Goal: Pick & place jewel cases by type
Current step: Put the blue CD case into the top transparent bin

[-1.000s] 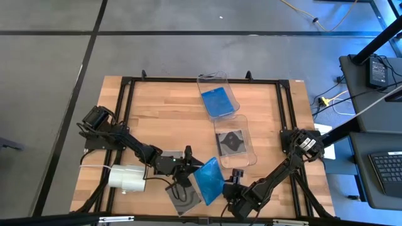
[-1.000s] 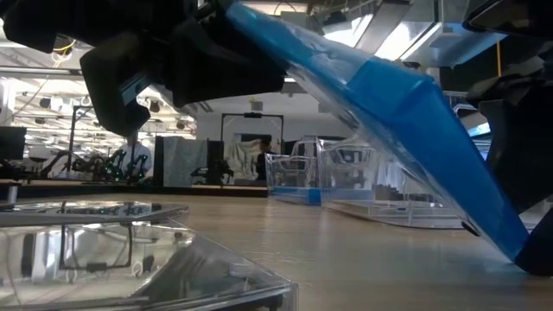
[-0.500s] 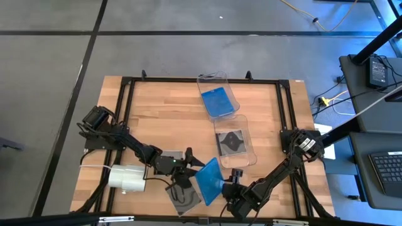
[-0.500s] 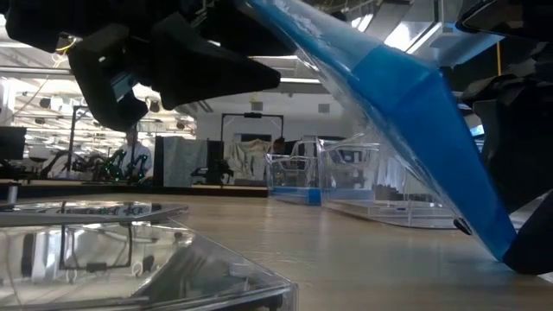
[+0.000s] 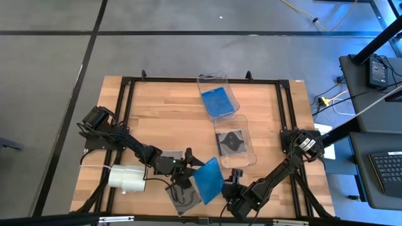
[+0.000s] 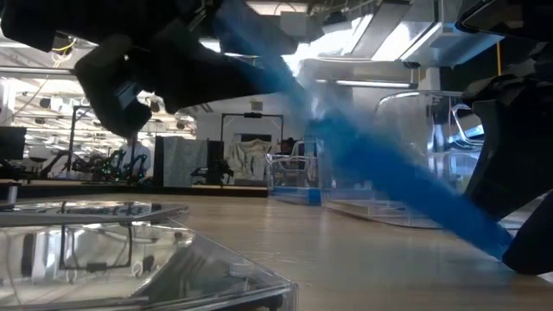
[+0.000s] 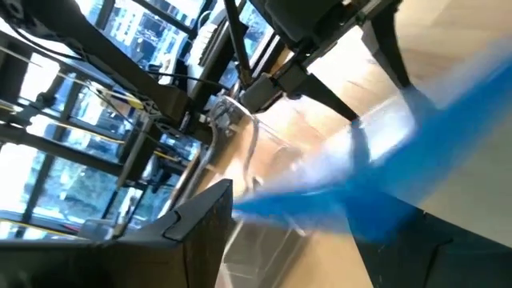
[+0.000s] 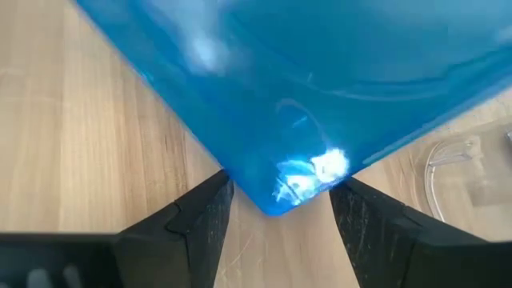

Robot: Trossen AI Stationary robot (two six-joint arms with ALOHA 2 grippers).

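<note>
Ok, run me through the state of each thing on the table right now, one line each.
Blue jewel case: tilted, between both grippers.
Left gripper: at its upper edge.
Right gripper: open, the case's corner between its fingers.
Dark jewel case: flat on the table.
Far bin: holds a blue case.
Near bin: holds a dark case.
White roll: on its side.
</note>
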